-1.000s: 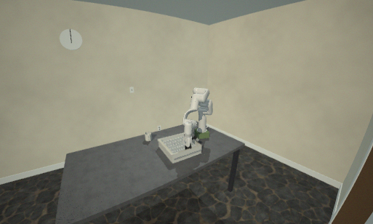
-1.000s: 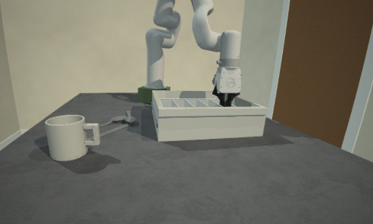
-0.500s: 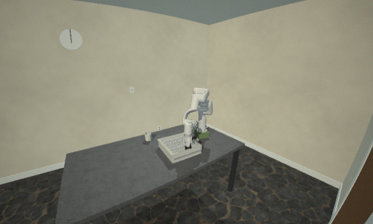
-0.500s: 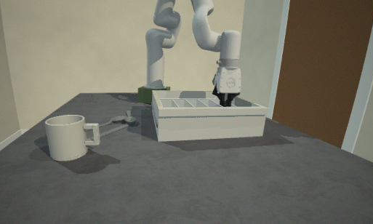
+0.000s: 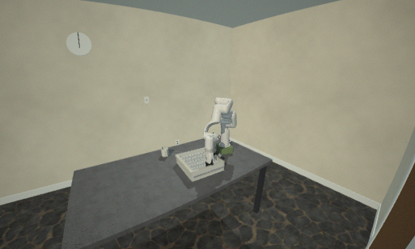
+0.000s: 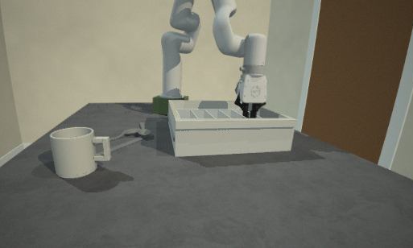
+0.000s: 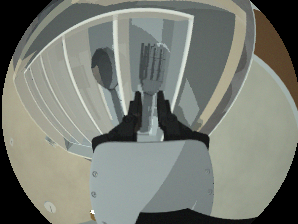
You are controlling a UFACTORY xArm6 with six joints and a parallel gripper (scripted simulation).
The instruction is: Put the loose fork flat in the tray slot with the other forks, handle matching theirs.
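Note:
The cutlery tray (image 6: 229, 130) stands on the dark counter in front of the arm's base, and also shows in the top view (image 5: 199, 162). My gripper (image 6: 250, 113) reaches down into a slot near the tray's right end. In the wrist view the fork (image 7: 152, 70) lies lengthwise in that slot, tines pointing away from me. Its handle runs between my fingers, which stand slightly apart from it, so the gripper is open. I cannot tell any other forks apart from this one. A spoon (image 7: 103, 70) lies in the slot to the left.
A cream mug (image 6: 72, 150) stands on the counter left of the tray. A loose spoon (image 6: 133, 133) lies between the mug and the tray. The arm's green base (image 6: 163, 104) sits behind the tray. The tray's dividers and rim stand close around my fingers.

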